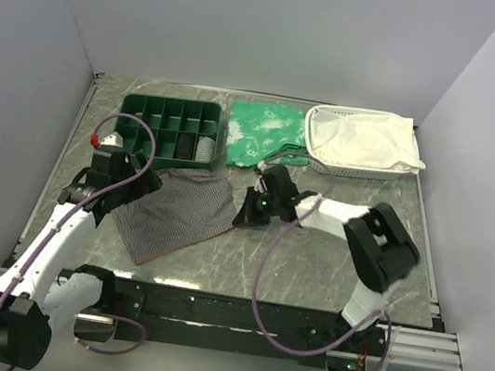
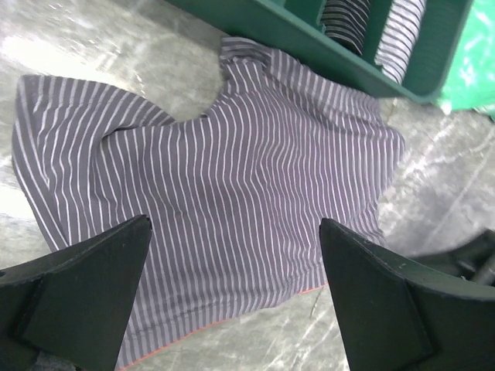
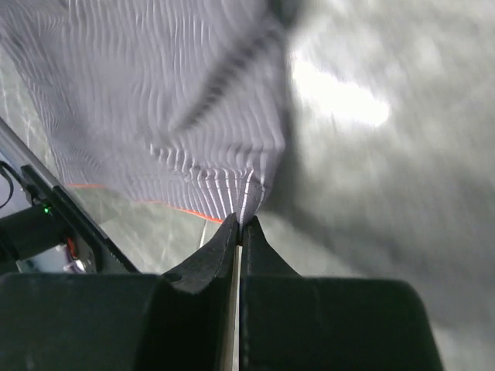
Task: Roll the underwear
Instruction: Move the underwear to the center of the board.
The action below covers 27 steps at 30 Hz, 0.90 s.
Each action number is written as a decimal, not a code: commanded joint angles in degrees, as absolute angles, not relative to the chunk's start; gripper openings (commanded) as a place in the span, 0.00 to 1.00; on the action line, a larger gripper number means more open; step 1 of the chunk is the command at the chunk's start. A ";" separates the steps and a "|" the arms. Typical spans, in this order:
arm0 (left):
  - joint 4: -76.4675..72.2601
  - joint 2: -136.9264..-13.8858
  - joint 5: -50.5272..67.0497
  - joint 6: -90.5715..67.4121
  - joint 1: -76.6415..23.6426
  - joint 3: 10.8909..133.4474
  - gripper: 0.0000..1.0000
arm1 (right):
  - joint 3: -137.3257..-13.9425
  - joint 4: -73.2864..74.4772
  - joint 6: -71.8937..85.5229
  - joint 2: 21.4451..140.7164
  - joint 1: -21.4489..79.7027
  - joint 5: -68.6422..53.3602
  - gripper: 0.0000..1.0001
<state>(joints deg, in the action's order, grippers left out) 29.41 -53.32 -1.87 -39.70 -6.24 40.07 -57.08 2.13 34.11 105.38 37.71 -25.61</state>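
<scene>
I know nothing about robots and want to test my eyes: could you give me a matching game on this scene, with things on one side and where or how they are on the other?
Things:
1 underwear
2 green cloth
3 white cloth
4 left tool

Places or states:
A in the white basket
B open, above the striped fabric
C lying on the table, edge pinched by the right tool
D between the green tray and the basket

Pairs: 1-C, 2-D, 3-A, 4-B

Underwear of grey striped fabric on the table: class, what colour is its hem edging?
Orange-red edging along the grey underwear, clearest in the right wrist view.
</scene>
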 commanded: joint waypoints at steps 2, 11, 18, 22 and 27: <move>25.32 -50.72 3.42 -40.78 -6.33 37.45 0.97 | -47.06 1.75 38.05 88.97 37.62 -14.09 0.00; 22.68 -49.66 4.41 -44.20 -13.68 33.05 0.99 | -29.64 9.48 50.88 67.52 34.81 2.62 0.00; 24.08 -52.82 0.09 -52.55 -29.60 31.03 0.91 | -25.66 17.21 55.20 51.69 25.94 9.49 0.00; 22.16 -52.21 0.18 -58.87 -37.78 27.96 0.81 | -27.68 18.02 53.09 51.41 22.86 8.09 0.00; 18.55 -54.66 -2.28 -64.60 -50.96 28.55 0.76 | -29.18 15.30 51.86 56.41 22.68 4.58 0.00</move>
